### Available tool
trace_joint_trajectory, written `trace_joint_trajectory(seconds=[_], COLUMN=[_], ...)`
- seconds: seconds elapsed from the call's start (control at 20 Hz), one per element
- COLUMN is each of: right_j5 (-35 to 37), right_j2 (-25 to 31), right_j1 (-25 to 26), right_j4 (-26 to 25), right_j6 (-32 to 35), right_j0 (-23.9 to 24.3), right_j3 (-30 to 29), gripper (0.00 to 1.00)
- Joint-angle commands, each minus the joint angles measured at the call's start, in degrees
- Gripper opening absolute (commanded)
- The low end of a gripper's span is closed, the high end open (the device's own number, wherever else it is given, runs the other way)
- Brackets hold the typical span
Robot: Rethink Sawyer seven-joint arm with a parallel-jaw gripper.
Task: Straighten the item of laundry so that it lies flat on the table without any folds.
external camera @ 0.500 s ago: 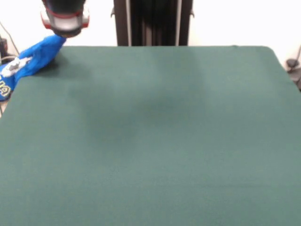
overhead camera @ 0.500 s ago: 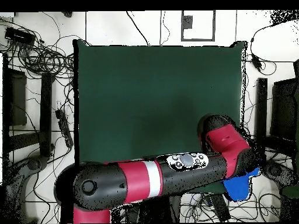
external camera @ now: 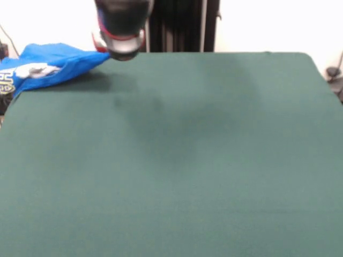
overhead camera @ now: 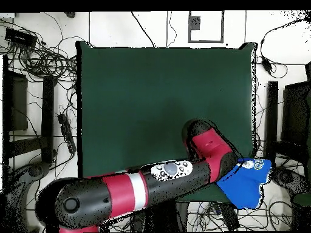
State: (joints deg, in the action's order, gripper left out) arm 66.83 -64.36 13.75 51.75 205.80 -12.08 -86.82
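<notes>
The item of laundry (external camera: 48,67) is a bright blue shirt with a white graphic, bunched at the table's far left corner in the front view. Part of it hangs past the table's edge. One end is drawn out to the right, up to my gripper (external camera: 119,52). The gripper stands low over the far edge of the green table (external camera: 187,160) and appears shut on that end. In the overhead view the shirt (overhead camera: 246,185) lies at the table's (overhead camera: 158,91) lower right corner. The arm's wrist (overhead camera: 200,136) covers the gripper there.
The black pedestal column (external camera: 177,24) stands behind the table's far edge. Loose cables (overhead camera: 42,57) and black frames (overhead camera: 15,103) lie on the floor around the table. The arm (overhead camera: 140,188) crosses the table's near-base edge.
The gripper has moved along the far edge towards the table's middle, pulling the shirt's end with it. The shirt is now more drawn out and more of it rests on the table.
</notes>
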Motion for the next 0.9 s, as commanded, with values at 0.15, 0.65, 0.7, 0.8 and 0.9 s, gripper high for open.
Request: trace_joint_trajectory(seconds=[0.15,0.65,0.7,0.8,0.9], right_j5=[5.53,7.75,7.70,7.83,7.31], right_j2=[13.25,15.85,16.19,16.65,17.53], right_j1=[-4.62,-7.82,-8.36,-8.94,-9.35], right_j4=[6.46,7.36,7.64,7.67,8.10], right_j6=[24.78,32.90,33.69,35.19,36.42], right_j0=[-7.67,-10.25,-10.50,-10.79,-10.86], right_j3=[-3.76,-2.93,-2.95,-2.64,-2.33], gripper=[0.00,0.00,0.00,0.00,0.00])
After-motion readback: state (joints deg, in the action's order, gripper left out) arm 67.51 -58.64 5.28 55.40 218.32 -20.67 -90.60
